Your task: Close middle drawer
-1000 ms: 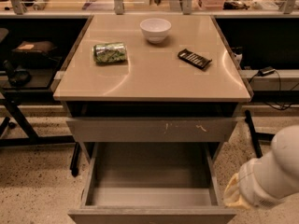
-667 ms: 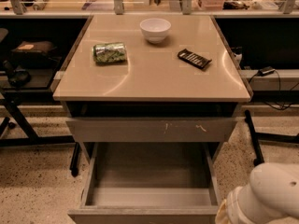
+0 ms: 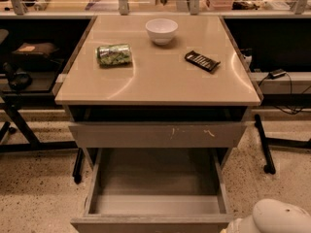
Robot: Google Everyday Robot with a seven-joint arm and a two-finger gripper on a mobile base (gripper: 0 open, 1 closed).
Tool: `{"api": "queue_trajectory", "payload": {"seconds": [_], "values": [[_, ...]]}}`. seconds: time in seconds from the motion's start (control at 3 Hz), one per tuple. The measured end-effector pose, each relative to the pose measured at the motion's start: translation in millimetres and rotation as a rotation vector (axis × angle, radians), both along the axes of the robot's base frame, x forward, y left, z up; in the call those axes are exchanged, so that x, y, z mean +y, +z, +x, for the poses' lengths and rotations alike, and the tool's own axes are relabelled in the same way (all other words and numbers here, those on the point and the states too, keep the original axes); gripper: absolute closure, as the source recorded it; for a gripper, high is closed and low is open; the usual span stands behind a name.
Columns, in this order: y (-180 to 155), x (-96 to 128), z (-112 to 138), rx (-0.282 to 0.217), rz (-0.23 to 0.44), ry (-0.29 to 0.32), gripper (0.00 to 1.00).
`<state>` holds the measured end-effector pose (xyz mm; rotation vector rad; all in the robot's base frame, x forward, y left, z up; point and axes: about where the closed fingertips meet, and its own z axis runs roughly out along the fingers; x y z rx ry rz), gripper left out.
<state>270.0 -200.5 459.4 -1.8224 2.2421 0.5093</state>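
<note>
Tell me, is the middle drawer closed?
No, the middle drawer stands pulled far out with its tray exposed, while the gripper is out of view, only the white arm showing at bottom right.

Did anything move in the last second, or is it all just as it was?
Only the white arm moved: it sank lower at the bottom right, beside the middle drawer. Its gripper is out of view. Nothing was grasped or released. The drawer is still open; the bowl, green can and dark bar on the table have not shifted.
</note>
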Motion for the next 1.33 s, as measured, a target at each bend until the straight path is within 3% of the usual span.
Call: {"api": "queue_trajectory", "payload": {"seconds": [0.33, 0.67, 1.0, 1.33], "values": [[-37, 9, 18, -0.010, 0.098, 0.005, 1.00], [-58, 13, 40, -0.032, 0.150, 0.005, 1.00], [-61, 14, 56, -0.050, 0.154, -0.002, 1.00], [-61, 14, 56, -0.050, 0.154, -0.002, 0.80]]}}
